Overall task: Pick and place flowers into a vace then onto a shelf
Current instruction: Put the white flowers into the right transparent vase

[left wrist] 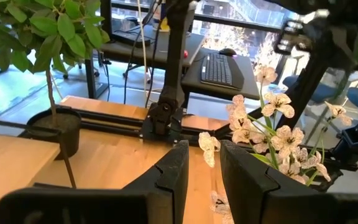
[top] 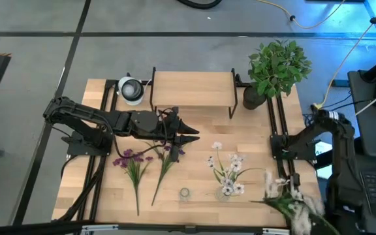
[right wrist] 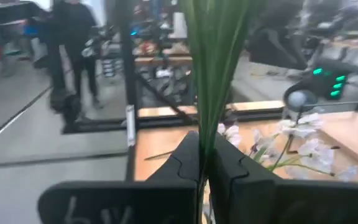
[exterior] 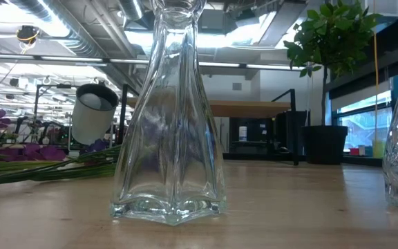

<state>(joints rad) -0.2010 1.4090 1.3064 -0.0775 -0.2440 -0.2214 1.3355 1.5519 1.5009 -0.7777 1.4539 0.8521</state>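
Nearest, a ribbed clear glass vase (exterior: 169, 111), upright. Right gripper (right wrist: 202, 163) clenched on a pale-blossomed flower spray (top: 291, 202) (thin green stalk crossing the table's front right corner). Purple stems (top: 134, 171) flat, blossoms toward the wooden shelf (top: 192, 90). Left gripper (top: 192, 132) slightly parted, holding nothing.

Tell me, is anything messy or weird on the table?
Yes. The purple flowers lie flat on the table instead of standing in a vase, and one glass vase is empty. The right gripper pinches a white flower spray hanging past the table's corner. The left gripper is open.
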